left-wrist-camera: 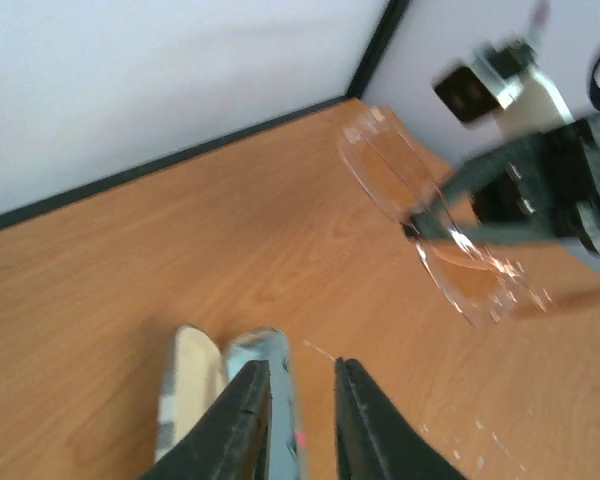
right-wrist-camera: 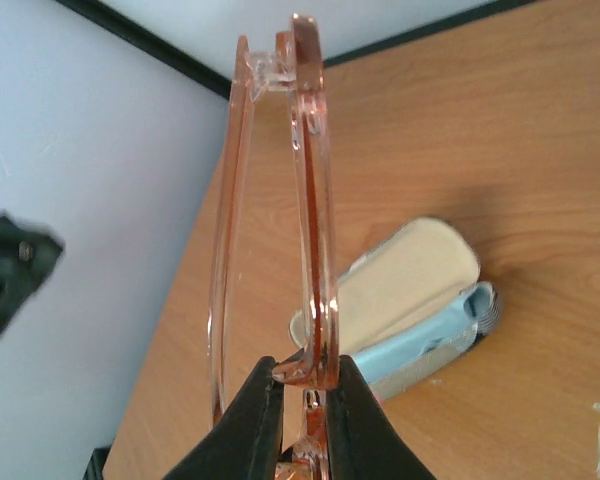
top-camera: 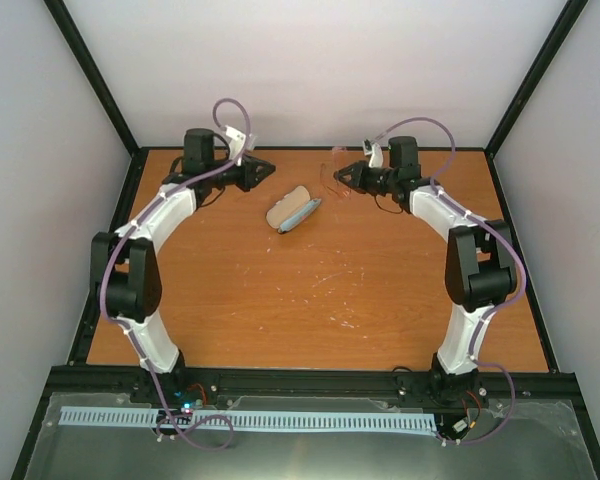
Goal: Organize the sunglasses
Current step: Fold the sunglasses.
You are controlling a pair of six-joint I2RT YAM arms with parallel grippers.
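The right gripper (right-wrist-camera: 303,395) is clamped on the sunglasses (right-wrist-camera: 318,200), pinching the folded frame near its middle and holding it edge-up above the table (right-wrist-camera: 540,150). They look light, thin and brittle, with slick lenses, so a gentle hold on the frame seems safest. Beyond lies the open case (right-wrist-camera: 420,270) with a blue cloth (right-wrist-camera: 420,345). The left gripper (left-wrist-camera: 302,400) hovers empty, fingers slightly parted.

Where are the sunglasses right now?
The sunglasses are pinched in the right gripper over the table's far side, right of centre in the top view, just right of the open glasses case.
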